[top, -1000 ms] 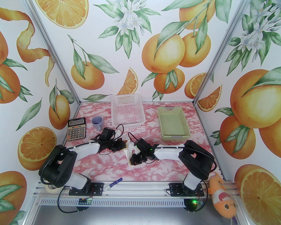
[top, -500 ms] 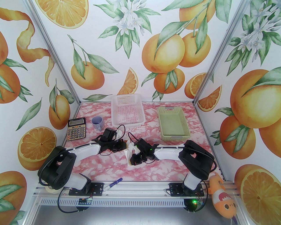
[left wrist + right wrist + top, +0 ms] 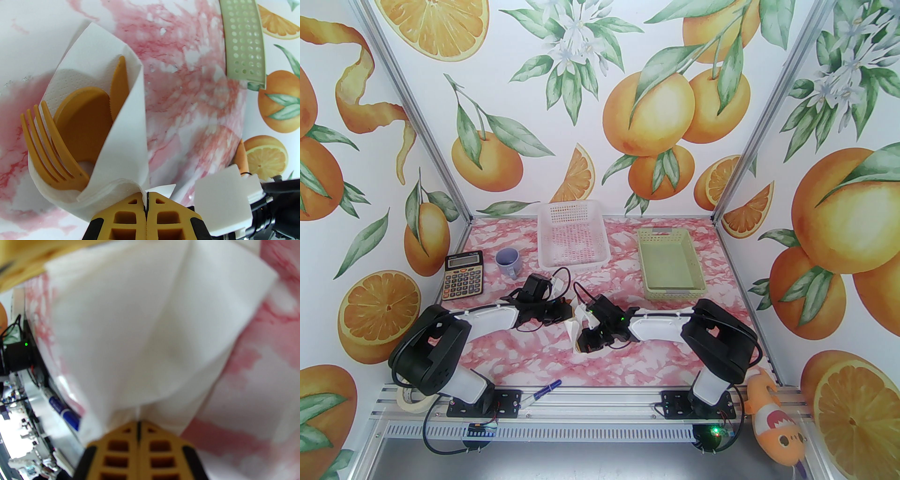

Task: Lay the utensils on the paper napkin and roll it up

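Where the top external view looks down on the pink marbled table (image 3: 534,356), the two arms meet near the middle of the frame, and the paper napkin (image 3: 573,327) stands between them as a small white cone lifted off the surface. The left gripper (image 3: 568,311) touches its upper left edge and the right gripper (image 3: 581,346) its lower end. At the left of the frame sit a calculator (image 3: 463,278) and a blue-grey mug (image 3: 507,261). A white basket (image 3: 573,236) lies at upper centre and a green basket (image 3: 670,269) to its right. A blue pen (image 3: 543,391) rests at the near edge, a tape roll (image 3: 410,398) at lower left and a plush fish (image 3: 776,426) at lower right. From the left wrist, the left gripper (image 3: 145,194) is clenched at bottom centre, its yellow jaws pressed together on the napkin's folded edge. The paper napkin (image 3: 126,131) opens toward the camera as a wrapped pocket at left centre. Inside it the fork (image 3: 46,140) leans at the left with its tines pointing up, the spoon (image 3: 84,121) lies beside it, and a serrated piece (image 3: 119,82) stands behind the spoon. The green basket (image 3: 245,39) shows in the upper right. From the right wrist the picture is blurred. The right gripper (image 3: 138,422) at bottom centre is squeezed closed on the white paper napkin (image 3: 152,322), which spreads over most of the frame. The pen (image 3: 65,414) is at lower left.
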{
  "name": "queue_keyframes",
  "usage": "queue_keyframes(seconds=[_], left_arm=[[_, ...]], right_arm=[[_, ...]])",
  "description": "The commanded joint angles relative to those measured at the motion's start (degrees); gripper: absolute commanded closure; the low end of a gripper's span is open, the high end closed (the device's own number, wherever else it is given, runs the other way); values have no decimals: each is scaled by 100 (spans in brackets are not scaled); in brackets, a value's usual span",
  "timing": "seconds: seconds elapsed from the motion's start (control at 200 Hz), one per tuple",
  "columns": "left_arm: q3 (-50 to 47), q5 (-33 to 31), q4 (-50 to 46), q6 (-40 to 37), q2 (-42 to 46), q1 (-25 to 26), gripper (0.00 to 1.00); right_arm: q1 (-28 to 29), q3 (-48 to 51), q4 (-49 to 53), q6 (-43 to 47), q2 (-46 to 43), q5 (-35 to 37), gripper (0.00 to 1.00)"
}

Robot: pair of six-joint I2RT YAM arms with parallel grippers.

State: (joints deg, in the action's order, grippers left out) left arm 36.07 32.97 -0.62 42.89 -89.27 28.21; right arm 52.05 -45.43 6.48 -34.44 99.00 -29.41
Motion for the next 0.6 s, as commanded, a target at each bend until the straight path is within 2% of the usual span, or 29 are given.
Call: queue_keyframes(seconds=[0.0, 0.08, 0.395, 0.595], left_arm=[[75, -31, 230, 17, -94, 27, 99], [44, -71, 187, 10, -123, 28, 99], [-86, -148, 115, -9, -203, 28, 99], [-76, -136, 155, 0, -266, 33, 99]], right_arm=[[33, 79, 258, 25, 115, 131, 100], [30, 69, 232, 3, 36, 120, 100], [-115, 55, 293, -262, -651, 102, 88], [-169, 127, 371, -410, -1109, 144, 75]])
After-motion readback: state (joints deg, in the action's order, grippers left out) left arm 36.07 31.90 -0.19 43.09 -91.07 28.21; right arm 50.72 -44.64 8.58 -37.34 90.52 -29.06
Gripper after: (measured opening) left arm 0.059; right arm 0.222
